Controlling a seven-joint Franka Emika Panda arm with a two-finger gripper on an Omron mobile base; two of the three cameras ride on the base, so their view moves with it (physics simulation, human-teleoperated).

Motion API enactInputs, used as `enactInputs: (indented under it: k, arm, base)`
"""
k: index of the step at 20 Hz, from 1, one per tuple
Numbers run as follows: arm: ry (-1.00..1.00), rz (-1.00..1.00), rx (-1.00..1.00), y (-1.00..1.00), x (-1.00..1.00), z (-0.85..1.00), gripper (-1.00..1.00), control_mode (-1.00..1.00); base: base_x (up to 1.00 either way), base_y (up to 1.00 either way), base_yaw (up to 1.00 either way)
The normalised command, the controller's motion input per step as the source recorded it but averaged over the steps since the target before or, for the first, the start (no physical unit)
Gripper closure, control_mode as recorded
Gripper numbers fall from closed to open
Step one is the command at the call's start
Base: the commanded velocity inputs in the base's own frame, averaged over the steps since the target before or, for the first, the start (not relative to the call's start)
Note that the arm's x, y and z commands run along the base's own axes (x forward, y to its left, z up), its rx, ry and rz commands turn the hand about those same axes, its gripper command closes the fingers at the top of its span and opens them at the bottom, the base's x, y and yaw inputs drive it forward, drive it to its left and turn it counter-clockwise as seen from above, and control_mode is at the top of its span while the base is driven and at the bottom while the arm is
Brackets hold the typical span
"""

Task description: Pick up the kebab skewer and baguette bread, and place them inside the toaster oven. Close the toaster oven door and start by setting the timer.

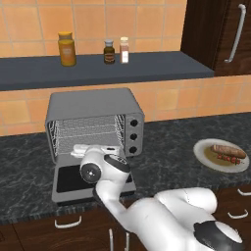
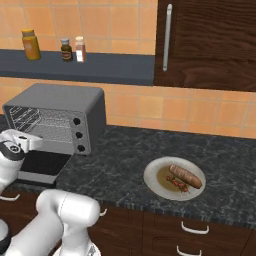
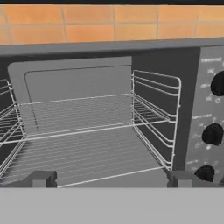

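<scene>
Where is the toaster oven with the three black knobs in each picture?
Left base view: the toaster oven stands left of centre on the counter, door down, behind the arm.
Right base view: the oven sits at the left edge, knobs on its right side.
Hand view: you look straight into its open inside, wire racks in the middle.
Shared landmark: the three black knobs, at the right of the hand view.
</scene>
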Motion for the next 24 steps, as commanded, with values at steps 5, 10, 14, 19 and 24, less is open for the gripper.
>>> enactInputs:
  k: [5, 10, 14, 19, 24]
  arm:
    - [-0.01, 0.0, -0.09, 0.31, 0.48, -0.07, -1.0, -1.0]
    - [0.0, 0.0, -0.05, 0.11, 0.33, -0.29, -1.0, -1.0]
    - [0.02, 0.0, 0.0, 0.02, 0.46, -0.24, -1.0, -1.0]
    - [0.1, 0.0, 0.0, 0.0, 0.44, -0.27, -1.0, -1.0]
    - [0.0, 0.0, 0.0, 0.0, 0.23, -0.38, -1.0, -1.0]
  base:
    - [0.0, 0.0, 0.0]
    - [0.0, 0.0, 0.0]
    - [0.0, 0.0, 0.0]
    - [0.0, 0.0, 0.0]
    - [0.0, 0.0, 0.0]
